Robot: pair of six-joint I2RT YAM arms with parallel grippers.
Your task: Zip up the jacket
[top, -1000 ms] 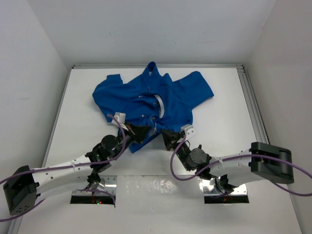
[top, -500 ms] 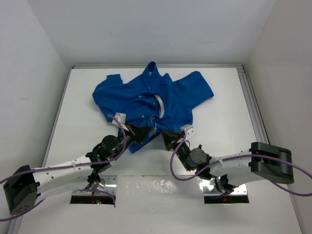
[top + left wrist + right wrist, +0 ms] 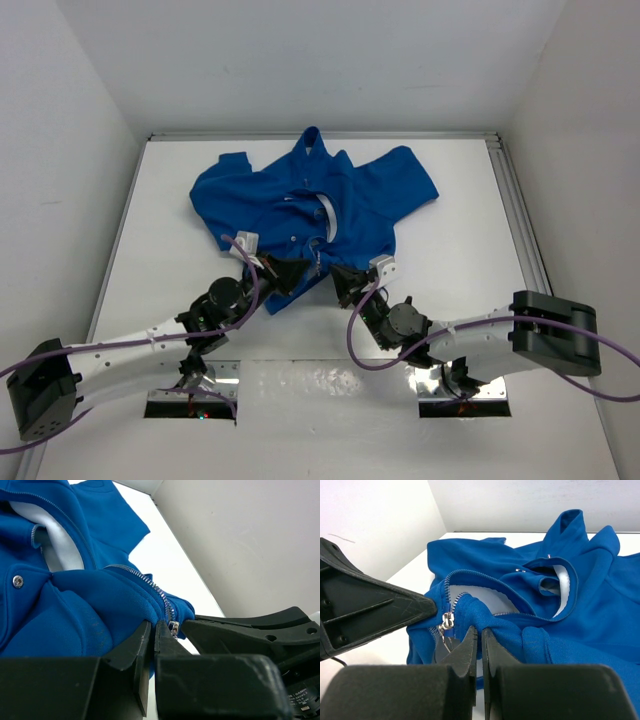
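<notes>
The royal-blue jacket point(image 3: 310, 200) lies crumpled on the white table, its front open and pale lining showing. My left gripper point(image 3: 298, 270) is shut on the jacket's bottom hem at the left of the zipper; in the left wrist view the fabric point(image 3: 100, 610) is pinched between the fingers, with the zipper teeth point(image 3: 157, 592) running down to the metal slider point(image 3: 173, 627). My right gripper point(image 3: 340, 280) is shut on the hem at the other side; the right wrist view shows the slider point(image 3: 447, 621) just left of its fingers and the fabric point(image 3: 490, 617) in them.
The table's back edge point(image 3: 320, 137) and a metal rail along the right side point(image 3: 520, 220) bound the area. White walls enclose it on three sides. Two slots point(image 3: 190, 400) sit in the near edge by the arm bases.
</notes>
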